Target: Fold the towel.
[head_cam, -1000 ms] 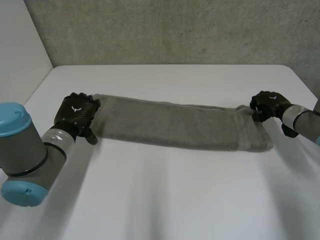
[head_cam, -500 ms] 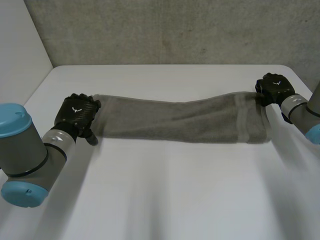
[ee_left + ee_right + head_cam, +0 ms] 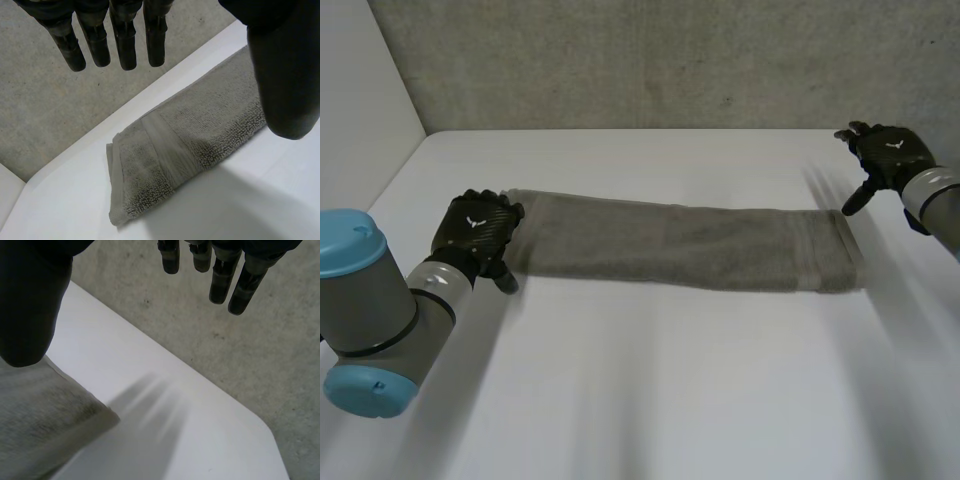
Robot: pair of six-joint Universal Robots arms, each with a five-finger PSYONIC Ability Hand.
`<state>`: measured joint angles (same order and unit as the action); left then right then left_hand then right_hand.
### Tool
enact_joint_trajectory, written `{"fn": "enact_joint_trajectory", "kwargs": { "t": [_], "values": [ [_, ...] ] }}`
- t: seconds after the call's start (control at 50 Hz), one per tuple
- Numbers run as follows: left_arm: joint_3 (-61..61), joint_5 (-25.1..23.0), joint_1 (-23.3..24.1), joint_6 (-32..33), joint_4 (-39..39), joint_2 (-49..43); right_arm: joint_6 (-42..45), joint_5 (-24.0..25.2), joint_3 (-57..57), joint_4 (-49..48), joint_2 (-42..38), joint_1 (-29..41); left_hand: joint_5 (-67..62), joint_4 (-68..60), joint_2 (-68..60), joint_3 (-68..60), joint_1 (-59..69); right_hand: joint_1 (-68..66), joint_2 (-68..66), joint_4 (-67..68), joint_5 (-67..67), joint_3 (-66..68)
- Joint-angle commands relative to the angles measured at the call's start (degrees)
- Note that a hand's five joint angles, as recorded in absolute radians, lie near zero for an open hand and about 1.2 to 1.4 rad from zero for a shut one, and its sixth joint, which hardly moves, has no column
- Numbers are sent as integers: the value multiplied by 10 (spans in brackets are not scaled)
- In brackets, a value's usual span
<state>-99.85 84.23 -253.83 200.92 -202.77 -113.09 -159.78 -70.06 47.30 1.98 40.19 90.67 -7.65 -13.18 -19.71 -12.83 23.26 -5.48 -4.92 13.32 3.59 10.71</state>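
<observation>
A grey towel [image 3: 680,245], folded into a long narrow strip, lies flat across the white table [image 3: 650,390]. My left hand [image 3: 472,232] hovers at the strip's left end. In the left wrist view its fingers [image 3: 125,45] are straight and its thumb hangs over the towel [image 3: 200,135], gripping nothing. My right hand [image 3: 888,152] hovers beyond the strip's right end, apart from it, with fingers spread. In the right wrist view the right hand's fingers [image 3: 222,280] are straight and empty, and a corner of the towel [image 3: 45,430] lies below the thumb.
A grey concrete wall [image 3: 650,60] stands behind the table's far edge, and a pale panel [image 3: 355,110] stands at the left. The table's rounded far right corner [image 3: 905,140] lies under my right hand. Bare tabletop stretches in front of the towel.
My right hand has let go of the towel's right end and moved back and to the right with its fingers spread. That end now lies flat. The left hand has not moved.
</observation>
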Motion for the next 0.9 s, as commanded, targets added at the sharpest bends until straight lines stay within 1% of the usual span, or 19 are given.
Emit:
{"fn": "enact_joint_trajectory", "kwargs": {
  "t": [0.02,0.04,0.08,0.14,0.18,0.2,0.22,0.26,0.32,0.36,0.38,0.4,0.42,0.46,0.48,0.58,0.62,0.66,0.9],
  "values": [
    [-1,1,1,0,0,2,2,8,179,1,137,-7,12,32,33,28,-68,47,41,-33,-36,-7],
    [-2,2,1,-1,0,2,2,8,179,1,137,-7,14,32,34,28,-70,47,41,-33,-36,-7],
    [-2,2,1,-1,0,2,3,7,234,5,162,-8,12,32,33,28,-68,36,31,-33,-36,-7],
    [-2,4,0,-3,1,5,3,8,262,5,173,-8,14,32,34,28,-70,31,26,-33,-36,-7],
    [-2,5,1,-11,2,9,11,9,314,4,198,-9,14,32,34,28,-70,-14,-19,-33,-36,-7],
    [-3,5,3,-23,4,11,11,9,314,4,198,-9,14,32,34,28,-70,-14,-20,-33,-36,-7],
    [-3,5,3,-23,4,11,25,12,338,0,206,-9,14,32,34,28,-70,-49,-55,-33,-32,-7],
    [-4,3,4,-55,6,23,44,14,361,-1,209,-10,14,32,34,28,-70,-58,-63,-33,-23,-7],
    [-4,1,4,-74,7,30,87,20,396,-3,210,-10,14,32,34,28,-70,-58,-63,-33,-23,-7],
    [-4,0,4,-108,8,40,99,26,408,-8,209,-13,14,32,34,28,-70,-58,-63,-33,-23,-7],
    [-4,0,4,-108,8,40,107,30,420,-21,208,-17,14,32,34,28,-70,-64,-70,-33,-17,-7],
    [-4,-1,4,-123,10,44,112,31,429,-36,208,-22,17,32,38,28,-73,-91,-97,-33,10,-7],
    [-4,-1,4,-135,11,46,112,31,430,-37,208,-22,27,32,48,28,-83,-91,-97,-33,10,-7],
    [-4,-3,3,-144,12,48,117,31,442,-72,206,-27,37,32,58,28,-93,-167,-172,-33,86,-7],
    [-4,-3,1,-150,14,48,117,31,442,-72,206,-27,46,32,66,28,-102,-167,-173,-33,86,-7],
    [-3,-4,-3,-156,16,48,116,32,443,-104,200,-29,73,32,93,28,-129,-197,-203,-33,116,-7],
    [-3,-4,-4,-157,17,48,117,32,440,-116,193,-29,73,32,93,28,-129,-266,-272,-33,185,-7],
    [-2,-4,-5,-159,19,48,118,31,439,-122,191,-29,74,32,95,28,-130,-288,-294,-33,207,-7],
    [0,-16,-6,-168,27,44,121,28,431,-136,163,-23,74,32,95,28,-130,-344,-349,-33,263,-7]
  ]
}}
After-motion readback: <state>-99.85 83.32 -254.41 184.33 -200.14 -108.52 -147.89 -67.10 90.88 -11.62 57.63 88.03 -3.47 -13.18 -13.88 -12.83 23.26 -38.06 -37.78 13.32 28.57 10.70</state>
